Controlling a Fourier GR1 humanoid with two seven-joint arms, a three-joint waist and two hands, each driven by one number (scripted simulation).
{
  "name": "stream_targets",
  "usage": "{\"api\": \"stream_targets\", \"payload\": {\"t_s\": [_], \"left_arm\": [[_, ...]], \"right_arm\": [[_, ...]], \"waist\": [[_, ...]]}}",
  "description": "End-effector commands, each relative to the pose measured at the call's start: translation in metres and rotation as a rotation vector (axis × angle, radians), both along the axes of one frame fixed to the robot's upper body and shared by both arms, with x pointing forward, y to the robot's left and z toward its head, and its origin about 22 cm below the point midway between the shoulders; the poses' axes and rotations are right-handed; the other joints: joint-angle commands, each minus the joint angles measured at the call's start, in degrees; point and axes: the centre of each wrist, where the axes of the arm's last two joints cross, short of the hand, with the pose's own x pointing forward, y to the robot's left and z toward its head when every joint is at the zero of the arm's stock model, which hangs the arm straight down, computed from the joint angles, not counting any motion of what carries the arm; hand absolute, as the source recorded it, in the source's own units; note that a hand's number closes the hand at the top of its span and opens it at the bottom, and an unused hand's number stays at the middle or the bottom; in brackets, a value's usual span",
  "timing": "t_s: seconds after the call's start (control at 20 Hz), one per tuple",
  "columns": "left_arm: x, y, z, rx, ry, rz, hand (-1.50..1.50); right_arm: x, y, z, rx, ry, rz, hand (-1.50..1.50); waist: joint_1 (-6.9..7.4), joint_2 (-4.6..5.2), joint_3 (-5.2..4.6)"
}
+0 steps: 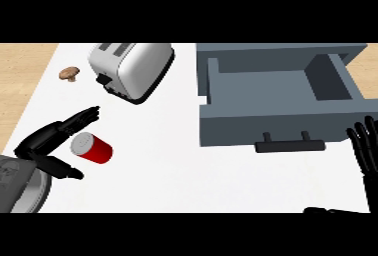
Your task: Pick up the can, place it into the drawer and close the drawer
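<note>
Nothing done yet. Can [92, 148] stands upright on the table [192, 180], between the spread fingers and thumb of my left hand [55, 137], not gripped. Drawer [277, 95] stands open, well apart. Right hand [365, 147] rests open at right edge. Left: grasp, place, close.

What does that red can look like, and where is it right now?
The can is red with a pale grey top, looks like metal, and stands upright on the white counter. It sits between the fingers and thumb of the open left hand, outside the open drawer. Whether the hand touches it is unclear.
</note>
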Motion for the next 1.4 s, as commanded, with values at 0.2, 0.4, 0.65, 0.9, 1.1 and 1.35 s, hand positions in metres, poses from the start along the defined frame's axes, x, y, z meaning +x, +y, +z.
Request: {"api": "stream_targets", "payload": {"t_s": [0.2,0.4,0.65,0.9,1.1,1.35], "left_arm": [[-0.016,0.017,-0.03,-0.139,0.087,-0.039,-1.5],[-0.01,0.024,-0.025,-0.151,0.083,-0.032,-1.5],[-0.006,0.013,-0.033,-0.151,0.093,-0.062,-1.5],[0.015,-0.007,-0.029,-0.148,0.074,-0.051,-1.5],[0.0,-0.009,-0.049,-0.162,0.088,-0.057,-1.5],[0.01,-0.012,-0.044,-0.144,0.112,-0.063,-1.5]], "right_arm": [[0.007,0.011,-0.003,0.006,-0.012,-0.01,-1.5],[-0.012,-0.006,-0.003,0.016,-0.004,-0.005,-1.5],[-0.012,0.002,0.013,-0.003,-0.008,0.002,-1.5],[-0.02,-0.006,0.013,0.011,0.0,0.005,-1.5],[-0.019,0.005,0.004,0.008,0.008,0.009,-1.5],[-0.017,0.003,0.016,-0.003,-0.008,-0.014,-1.5]], "waist": [[0.24,0.93,-1.15],[-0.58,0.76,-1.1],[-0.59,0.78,-1.16],[-0.8,0.67,-1.1],[-0.23,0.75,-1.12],[-0.28,0.73,-1.09]]}}
